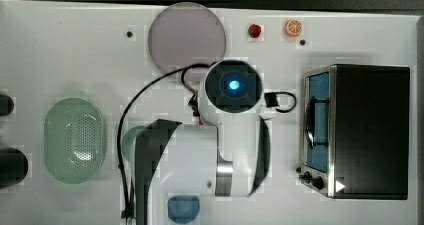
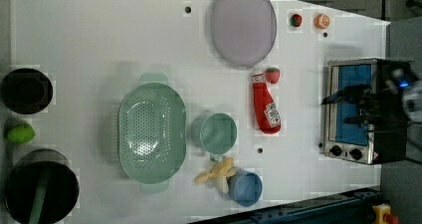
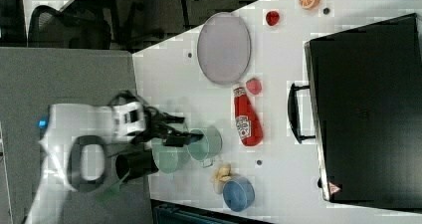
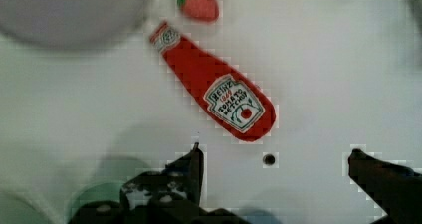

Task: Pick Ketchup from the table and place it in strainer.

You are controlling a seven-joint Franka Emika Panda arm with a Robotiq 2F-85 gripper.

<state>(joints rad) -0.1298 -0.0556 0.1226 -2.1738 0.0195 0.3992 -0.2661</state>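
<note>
The arm hides the ketchup bottle [image 2: 265,107] in the top view; the wrist view shows the pincer [image 4: 273,157] spread wide above it.

The arm [image 1: 200,155] has glossy white shells with dark grey to black bands at the joints and a silver ring on one link. Its wrist end is a round black cap [image 1: 233,84] with a glowing blue light at the centre. A thin black cable [image 1: 131,110] loops along it. The gripper [image 4: 273,159] has black fingers [image 4: 195,167] with small pale screws.
</note>
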